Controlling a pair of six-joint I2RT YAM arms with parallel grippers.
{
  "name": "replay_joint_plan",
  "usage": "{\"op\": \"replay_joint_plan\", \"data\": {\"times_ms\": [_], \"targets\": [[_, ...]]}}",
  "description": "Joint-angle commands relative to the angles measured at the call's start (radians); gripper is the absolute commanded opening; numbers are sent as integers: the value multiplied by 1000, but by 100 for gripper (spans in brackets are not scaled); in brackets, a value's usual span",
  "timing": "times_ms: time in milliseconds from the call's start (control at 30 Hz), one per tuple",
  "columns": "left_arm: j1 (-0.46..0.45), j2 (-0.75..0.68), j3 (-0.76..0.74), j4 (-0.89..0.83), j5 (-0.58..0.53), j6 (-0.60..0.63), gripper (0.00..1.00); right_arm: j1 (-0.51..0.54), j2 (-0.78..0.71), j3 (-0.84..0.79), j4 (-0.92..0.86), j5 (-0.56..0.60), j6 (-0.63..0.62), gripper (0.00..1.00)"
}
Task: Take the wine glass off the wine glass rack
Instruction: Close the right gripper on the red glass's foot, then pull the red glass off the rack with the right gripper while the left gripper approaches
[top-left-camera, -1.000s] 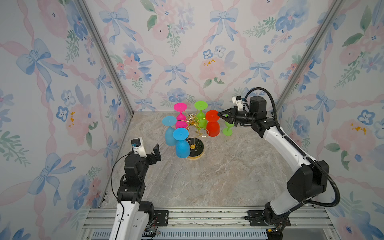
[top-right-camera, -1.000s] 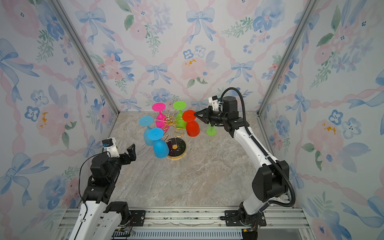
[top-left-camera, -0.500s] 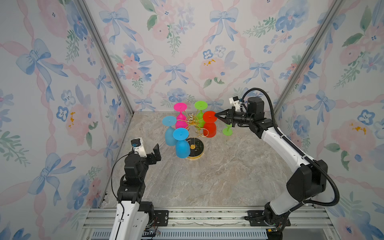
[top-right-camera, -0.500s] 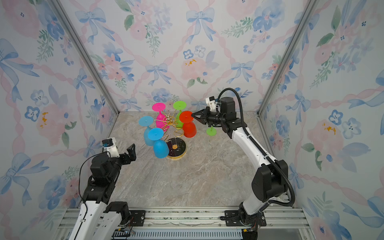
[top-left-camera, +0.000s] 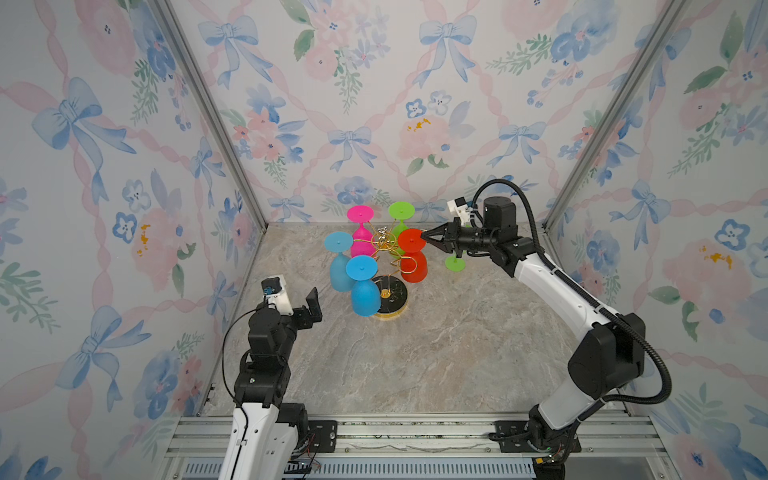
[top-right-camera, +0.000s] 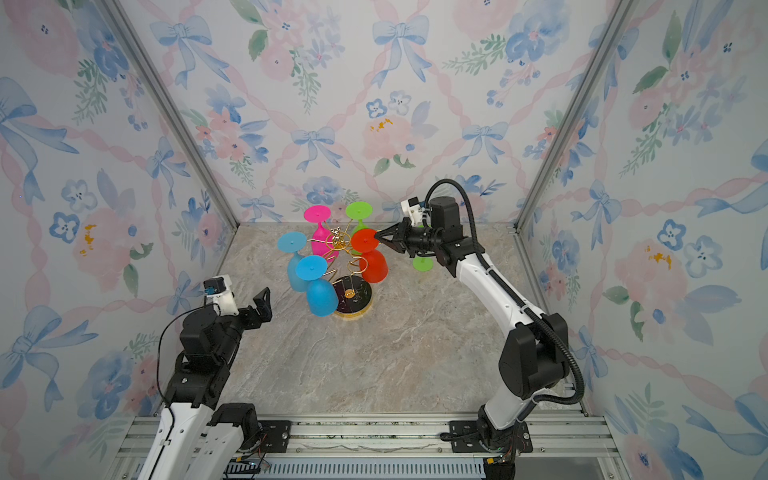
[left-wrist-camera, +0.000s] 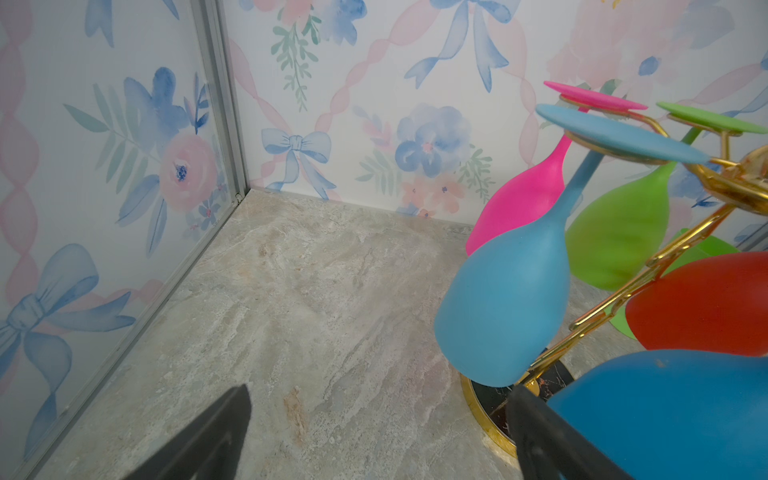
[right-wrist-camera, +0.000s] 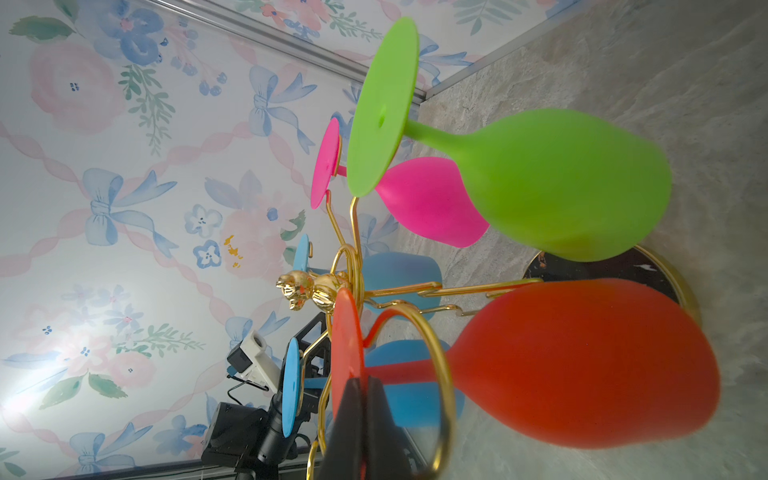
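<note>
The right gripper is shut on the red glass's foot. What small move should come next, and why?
Probably draw the red glass slowly outward, away from the centre of the wine glass rack. The right gripper pinches its foot's rim, but its stem passes through a gold ring, so lifting alone would likely catch.
</note>
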Motion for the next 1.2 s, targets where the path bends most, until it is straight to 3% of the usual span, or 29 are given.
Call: {"op": "replay_joint_plan", "data": {"times_ms": [0,733,1067,1167], "targets": [[5,-10,-10,19,17,17,98,9,-1,36,-34,-1,-40,4],[5,-29,-2,16,40,20,98,-10,-180,-38,-198,53,-183,4],[5,-6,48,-21,135,-19,98,-23,-346,-144,-308,85,-274,4],[5,-29,62,-29,250,-33,98,-24,-384,-178,-314,91,-284,4]]}}
